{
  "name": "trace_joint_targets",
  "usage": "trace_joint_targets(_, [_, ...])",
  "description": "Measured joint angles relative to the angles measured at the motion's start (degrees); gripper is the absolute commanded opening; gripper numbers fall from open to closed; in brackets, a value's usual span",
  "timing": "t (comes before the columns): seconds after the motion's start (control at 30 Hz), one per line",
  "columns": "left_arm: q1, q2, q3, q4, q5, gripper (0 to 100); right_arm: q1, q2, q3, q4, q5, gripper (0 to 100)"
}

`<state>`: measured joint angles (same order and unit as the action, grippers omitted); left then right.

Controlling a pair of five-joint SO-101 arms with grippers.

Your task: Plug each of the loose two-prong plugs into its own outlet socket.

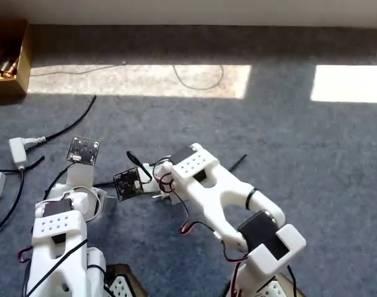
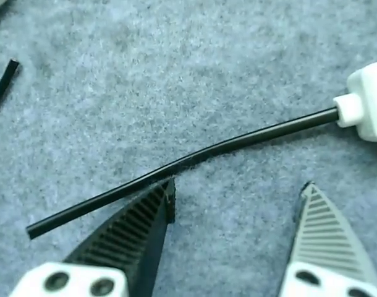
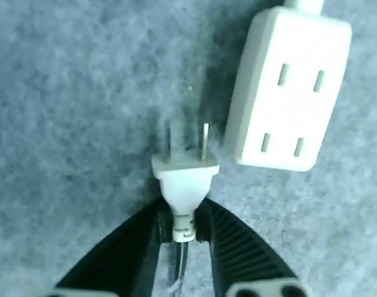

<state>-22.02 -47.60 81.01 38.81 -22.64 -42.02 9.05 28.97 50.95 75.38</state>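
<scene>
Right gripper (image 3: pixel 183 216) is closed tight on the plug (image 3: pixel 183 179), its two dark fingers pinching the narrow neck where the cord leaves the white body. The plug lies low over the grey carpet (image 3: pixel 71 93) with both prongs (image 3: pixel 204 141) bare and pointing away from the gripper. Just beside them sits the outlet block (image 3: pixel 287 86), white, face up, with two pairs of slots showing. The prongs are next to the block's side and are in no slot. Left gripper (image 2: pixel 238 189) is spread wide and holds nothing. Its ribbed fingertips (image 2: pixel 157 204) hover over the carpet just short of a black cable (image 2: pixel 194 158), which runs across to the white outlet block (image 2: pixel 371 99) at the edge of that wrist view. From above, the right arm (image 1: pixel 225 192) stretches toward the middle of the carpet.
</scene>
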Motion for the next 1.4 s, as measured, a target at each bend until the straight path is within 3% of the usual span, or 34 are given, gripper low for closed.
trace_joint_targets(0.1, [0.0, 0.0, 0.0, 0.0, 0.0, 31, -0.09, 0.0, 2.11, 0.0, -3.43, 12.5])
trace_joint_targets(0.2, [0.0, 0.0, 0.0, 0.0, 0.0, 31, -0.44, 0.0, 2.81, -0.18, -6.95, 0.8])
trace_joint_targets(0.37, [0.0, 0.0, 0.0, 0.0, 0.09, 31, -0.35, 0.0, 2.73, -0.35, -10.46, 0.6])
trace_joint_targets(0.57, [0.0, 0.0, 0.0, 0.0, 0.09, 31, -0.35, 0.0, 2.29, -0.35, -23.74, 0.6])
trace_joint_targets(0.7, [0.0, -0.62, -0.18, 0.0, -0.09, 31, -0.35, -4.92, 2.2, -0.26, -38.15, 0.6])
trace_joint_targets(0.97, [-0.44, -0.62, -10.81, 0.35, -0.18, 32, 2.73, -33.85, 22.24, -9.49, -57.14, 0.6])
trace_joint_targets(1.07, [-0.7, -0.62, -16.88, 5.45, 0.7, 36, 2.73, -46.77, 31.47, -9.23, -58.9, 0.6])
trace_joint_targets(1.2, [-0.18, -0.62, -26.9, 17.23, 4.31, 43, 1.67, -58.81, 33.23, -1.93, -59.52, 0.6])
trace_joint_targets(1.3, [5.27, -0.62, -32.26, 24.7, 5.19, 44, -1.41, -61.63, 33.49, -0.18, -61.36, 0.6])
trace_joint_targets(1.4, [13.1, -3.25, -32.88, 26.11, 9.05, 44, -4.22, -62.07, 33.41, 0.09, -62.24, 0.6])
